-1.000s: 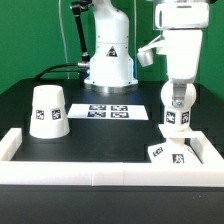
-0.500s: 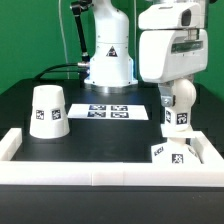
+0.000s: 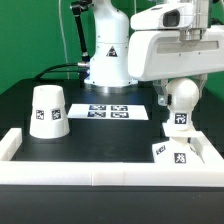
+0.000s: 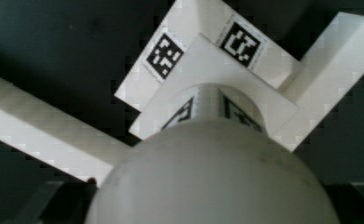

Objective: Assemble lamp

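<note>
My gripper [image 3: 180, 92] is shut on the white ball-shaped bulb [image 3: 181, 100] and holds it upright just above the flat square base [image 3: 172, 154], which lies in the rail's corner at the exterior view's right. In the wrist view the bulb [image 4: 205, 170] fills the foreground between my dark fingers [image 4: 63, 197], and the tagged base [image 4: 205, 50] lies beyond it. The white cone shade [image 3: 45, 110] with its tag stands on the table at the exterior view's left, apart from the gripper.
The marker board [image 3: 105, 111] lies mid-table in front of the arm's pedestal [image 3: 108, 65]. The long white border rail [image 3: 100, 171] runs along the front and turns up both sides; it also shows in the wrist view [image 4: 37, 115].
The arm's hand has turned. The bulb stays gripped at nearly the same spot above the base.
</note>
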